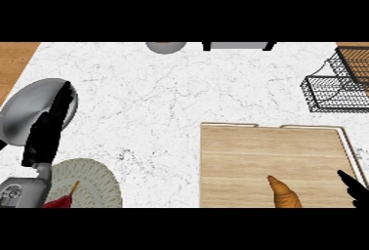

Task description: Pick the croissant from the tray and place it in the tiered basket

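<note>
A white marbled counter (166, 97) carries everything. Near right lies a wooden tray (267, 161); far right stands a black wire tiered basket (338, 85). At left sits a metal pan (29, 110), with a pale ribbed plate (97, 183) nearer. A grey bowl (166, 47) and another object, partly seen, sit at the far edge.

The croissant (285, 193) lies on the tray (245, 151); the tiered basket (337, 88) stands behind, apparently right.
</note>
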